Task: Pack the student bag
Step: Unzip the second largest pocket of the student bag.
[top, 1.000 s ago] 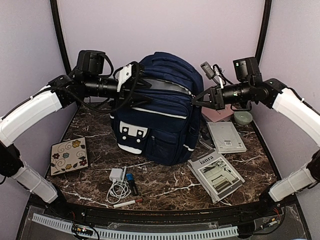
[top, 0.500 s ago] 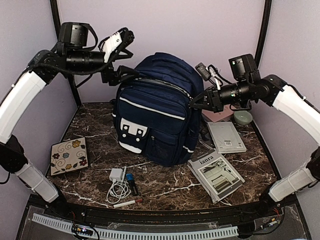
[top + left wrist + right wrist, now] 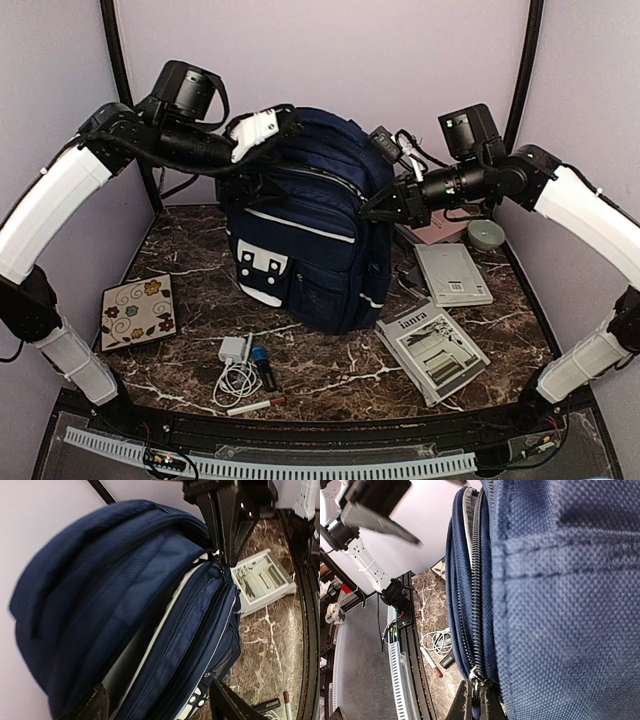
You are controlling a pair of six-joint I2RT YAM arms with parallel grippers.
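**Right arm.** Your right fingers point(image 3: 476, 706) are pressed together on the zip pull point(image 3: 475, 684) at the right flank of the student bag point(image 3: 310, 240). I judge this grip is meant to run the zip along its track and widen the main compartment.

**Left arm.** Your left fingers point(image 3: 226, 707) stand apart, one on either side of the bag's top at its left shoulder. I cannot confirm that they touch the fabric. Their likely purpose is to brace or pinch the cloth so the bag does not follow the pull.

**Bag.** It stands upright in the middle of the worktop point(image 3: 330, 372), toward the rear edge, with its front pockets facing the near edge. The mouth is partly open and pale lining shows.

**Items not yet packed.**
- A magazine point(image 3: 432, 350) and a booklet point(image 3: 453, 273) lie by the right edge.
- A flowered tile point(image 3: 140, 310) lies by the left edge.
- A charger with cable point(image 3: 237, 365) and a pen point(image 3: 255, 405) lie by the near edge.

**Risk.** An unbraced bag may tip rightward under the zip load.
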